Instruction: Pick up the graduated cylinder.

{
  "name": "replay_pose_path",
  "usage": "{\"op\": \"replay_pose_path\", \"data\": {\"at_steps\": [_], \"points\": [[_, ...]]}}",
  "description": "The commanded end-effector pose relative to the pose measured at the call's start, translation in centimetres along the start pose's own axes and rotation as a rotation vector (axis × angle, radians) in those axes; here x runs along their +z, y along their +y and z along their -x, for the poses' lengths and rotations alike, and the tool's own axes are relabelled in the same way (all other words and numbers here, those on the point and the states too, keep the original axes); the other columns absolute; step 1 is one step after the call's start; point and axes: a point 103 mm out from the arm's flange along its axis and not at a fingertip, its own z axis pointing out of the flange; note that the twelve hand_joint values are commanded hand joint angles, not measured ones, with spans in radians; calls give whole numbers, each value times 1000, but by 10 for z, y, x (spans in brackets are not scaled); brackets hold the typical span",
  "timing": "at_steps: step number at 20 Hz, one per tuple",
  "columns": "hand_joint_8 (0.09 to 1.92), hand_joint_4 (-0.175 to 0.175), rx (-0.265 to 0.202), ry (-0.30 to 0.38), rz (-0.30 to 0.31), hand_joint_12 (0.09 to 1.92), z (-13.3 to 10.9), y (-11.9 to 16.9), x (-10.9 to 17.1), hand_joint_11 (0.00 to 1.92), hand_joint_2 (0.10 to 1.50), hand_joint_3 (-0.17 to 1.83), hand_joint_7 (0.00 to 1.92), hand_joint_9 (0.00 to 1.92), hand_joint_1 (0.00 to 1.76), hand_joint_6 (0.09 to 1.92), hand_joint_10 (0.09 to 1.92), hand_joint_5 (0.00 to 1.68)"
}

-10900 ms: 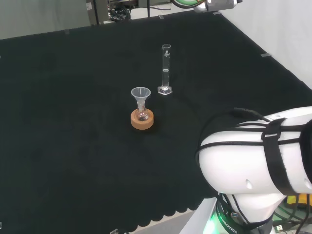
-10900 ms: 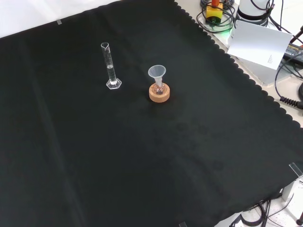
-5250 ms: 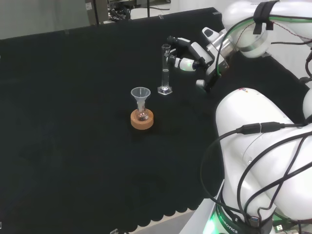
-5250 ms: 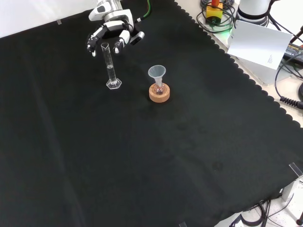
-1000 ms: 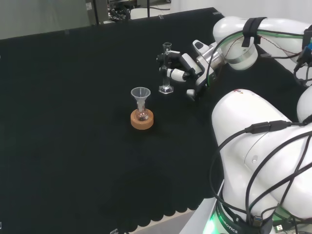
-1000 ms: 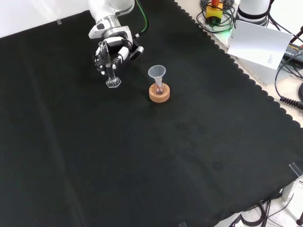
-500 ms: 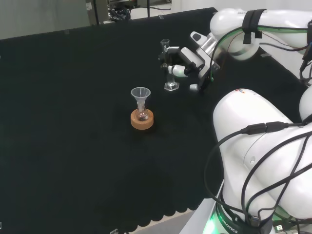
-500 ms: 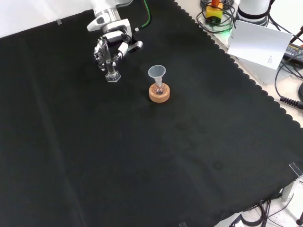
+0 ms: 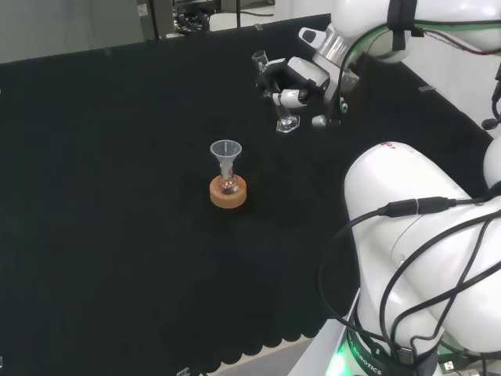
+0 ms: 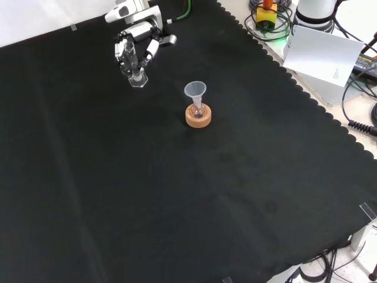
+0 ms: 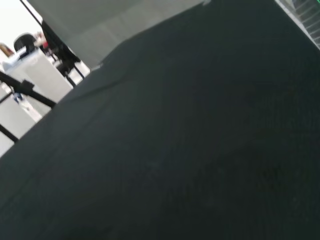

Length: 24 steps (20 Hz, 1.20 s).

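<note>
The graduated cylinder [image 9: 286, 123] is a slim clear glass tube with a hexagonal foot. It hangs tilted above the black cloth, its foot off the surface. My hand [image 9: 296, 82] is shut on its middle, fingers curled round the tube. In the front view the cylinder's foot [image 10: 139, 80] shows just below the hand [image 10: 136, 48] near the far left part of the cloth. The tube's top [image 9: 257, 57] sticks out beyond the fingers.
A small flask with a clear funnel [image 9: 226, 152] in its neck sits on a cork ring stand [image 9: 228, 193] in front of the hand in the head view. In the front view the stand [image 10: 198, 116] lies to the hand's right. The arm's white links [image 9: 415, 258] rise at the head view's right.
The hand closed round the cylinder and has lifted it off the cloth, tilting it. The cylinder's foot has moved up and to the right in the head view.
</note>
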Motion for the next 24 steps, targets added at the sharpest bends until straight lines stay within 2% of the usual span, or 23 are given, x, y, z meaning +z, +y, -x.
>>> {"op": "replay_pose_path", "data": {"at_steps": [1,4,6,7,9,16,21,24], "points": [[644,-175,10,-65,-85,879,-20,-20,-17,1103,1192,-13,955,1268,1130,1193,183,848],[643,-175,13,-95,-120,878,-33,-34,-20,1106,1190,-12,963,1273,1131,1190,182,850],[1001,-175,18,-111,-141,876,-43,-46,-21,1112,1181,1,901,1282,1196,1191,175,842],[1102,-175,21,-125,-153,877,-49,-53,-21,1114,1181,3,881,1286,1213,1195,173,837],[1185,-175,25,-144,-177,879,-58,-65,-20,1115,1181,4,865,1290,1226,1199,171,833],[1206,-175,46,-208,-266,883,-86,-105,-11,1115,1181,2,863,1295,1230,1197,169,835],[1202,-175,51,-222,-315,884,-92,-119,-7,1115,1181,1,865,1297,1231,1194,167,837],[1201,-175,57,-245,-365,885,-92,-123,-7,1115,1180,0,866,1298,1231,1193,166,838]]}}
